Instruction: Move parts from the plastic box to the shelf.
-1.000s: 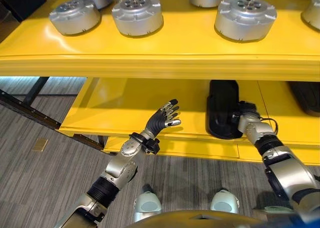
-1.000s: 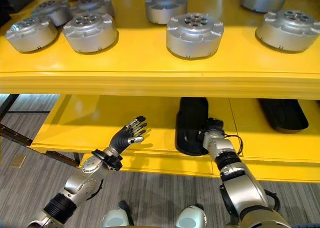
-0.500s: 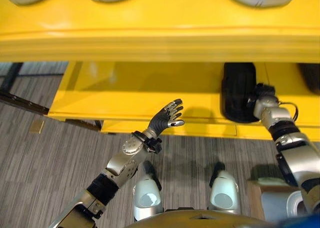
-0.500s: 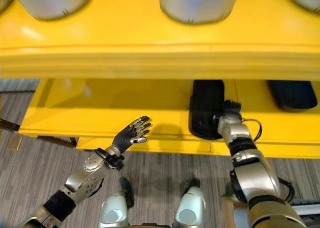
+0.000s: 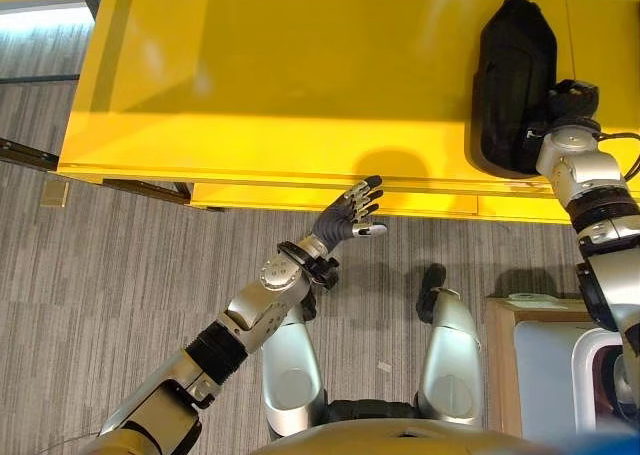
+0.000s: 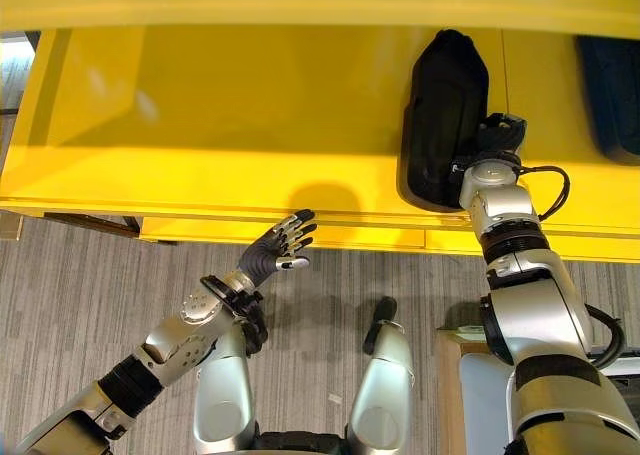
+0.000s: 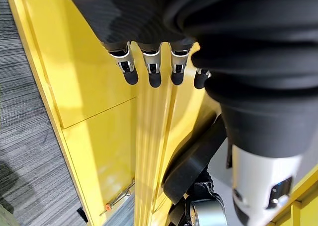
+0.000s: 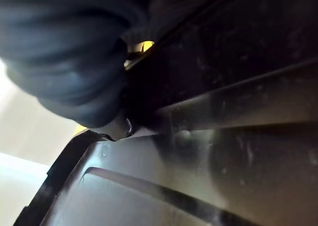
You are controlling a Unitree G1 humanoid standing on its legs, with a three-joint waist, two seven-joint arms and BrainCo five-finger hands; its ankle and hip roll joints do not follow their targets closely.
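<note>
Overhead, your left eye view has the yellow shelf (image 5: pixel 270 95) running across the upper part, with a black part (image 5: pixel 512 85) lying on it toward the right. Your right hand (image 5: pixel 566 110) sits against that part's near right edge; its fingers are closed on it there, gripping it. Your left hand (image 5: pixel 352 211) is held up just in front of the shelf's front edge, fingers straight and spread, with nothing in it. At the lower right corner a light-coloured plastic box (image 5: pixel 580 370) stands on the floor beside a tan board.

Next, your right eye view gives the same layout, plus a second black part (image 6: pixel 610 80) at the far right of the shelf, well apart from the first.

Then your left wrist view looks along straight dark-tipped fingers (image 7: pixel 150 69) toward the shelf's yellow edge, holding nothing; the black part shows beyond.

Last, your right wrist view is pressed close to the black part's dark moulded surface (image 8: pixel 223 151), and the fingers are closed on it.
</note>
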